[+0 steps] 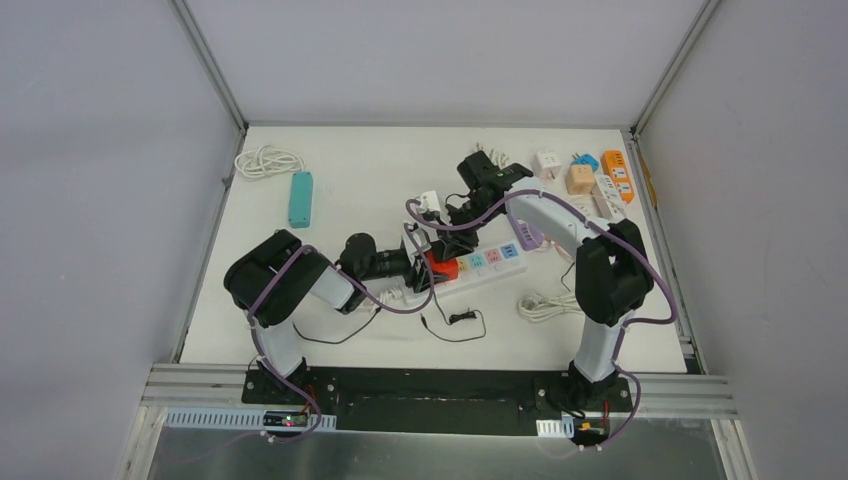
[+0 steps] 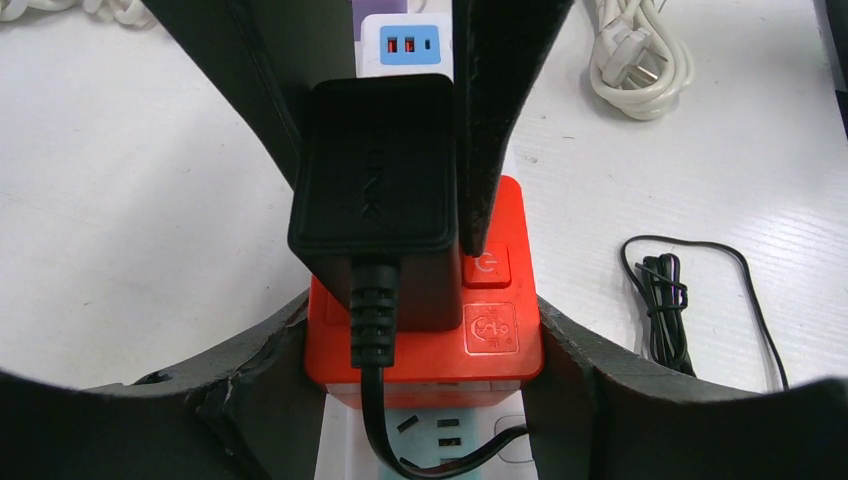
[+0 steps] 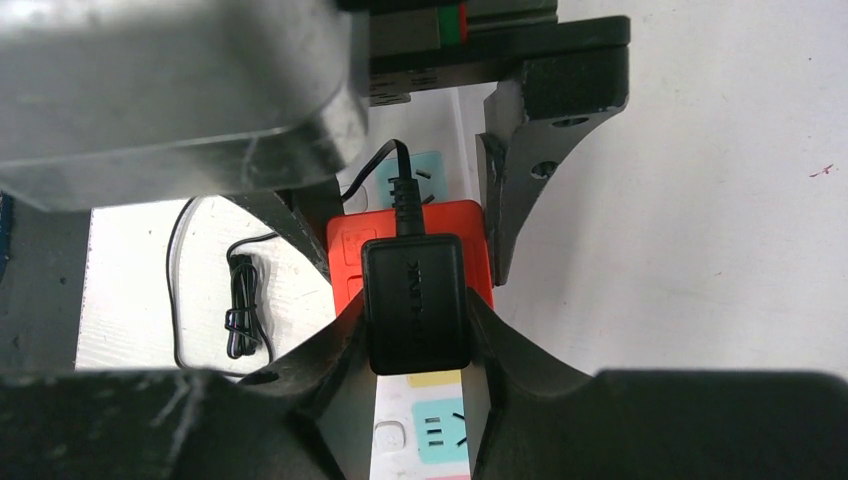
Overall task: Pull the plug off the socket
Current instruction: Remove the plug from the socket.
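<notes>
The black plug [image 2: 375, 170] stands in the red socket block [image 2: 495, 345], which sits on a white power strip [image 1: 495, 262]. My left gripper [image 2: 425, 340] is shut on the red socket, one finger against each of its side walls. My right gripper [image 3: 415, 325] is shut on the plug [image 3: 415, 300], with its fingers pressed to the plug's two flanks just above the red socket [image 3: 345, 245]. In the top view both grippers meet at the plug [image 1: 437, 248] near the table's middle. The plug's thin black lead [image 2: 375, 420] runs down over the strip.
A bundled black cable [image 2: 665, 300] lies right of the socket, with a coiled white cable [image 2: 635, 60] beyond it. A teal strip [image 1: 300, 198] and a white cord [image 1: 268, 161] lie at the back left. Several adapters [image 1: 580, 178] and an orange strip [image 1: 617, 175] sit at the back right.
</notes>
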{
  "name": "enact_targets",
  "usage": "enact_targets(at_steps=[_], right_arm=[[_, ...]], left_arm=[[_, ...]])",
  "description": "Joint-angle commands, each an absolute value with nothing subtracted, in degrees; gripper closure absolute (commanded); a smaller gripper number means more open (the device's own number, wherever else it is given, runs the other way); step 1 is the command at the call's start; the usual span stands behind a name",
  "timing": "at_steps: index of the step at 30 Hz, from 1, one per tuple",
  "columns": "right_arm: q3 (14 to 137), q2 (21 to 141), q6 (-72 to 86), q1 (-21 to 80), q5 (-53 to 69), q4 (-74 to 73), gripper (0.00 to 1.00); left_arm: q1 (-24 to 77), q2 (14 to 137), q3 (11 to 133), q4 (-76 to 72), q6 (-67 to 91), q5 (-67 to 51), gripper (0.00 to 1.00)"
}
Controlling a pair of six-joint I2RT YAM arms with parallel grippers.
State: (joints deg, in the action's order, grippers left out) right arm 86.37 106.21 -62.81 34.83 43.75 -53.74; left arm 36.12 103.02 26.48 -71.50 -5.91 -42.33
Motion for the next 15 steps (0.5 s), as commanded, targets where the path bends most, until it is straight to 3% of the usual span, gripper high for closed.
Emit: enact_targets(at_steps=[1, 10, 15], right_arm=[[87.45, 105.17, -59.80, 37.62, 48.09, -50.27, 1.00], [82.79, 103.67, -66.28, 29.61, 50.49, -54.13, 1.00], [82.69, 103.86, -66.84, 30.38, 52.05, -53.96, 1.00]], left_arm=[[36.47, 102.43, 25.25, -69.92, -6.40, -42.65, 1.00], [35.65, 101.18, 23.74, -70.02, -7.03, -42.77, 1.00], [35.51, 101.62, 24.28, -69.88, -6.89, -43.21, 1.00]])
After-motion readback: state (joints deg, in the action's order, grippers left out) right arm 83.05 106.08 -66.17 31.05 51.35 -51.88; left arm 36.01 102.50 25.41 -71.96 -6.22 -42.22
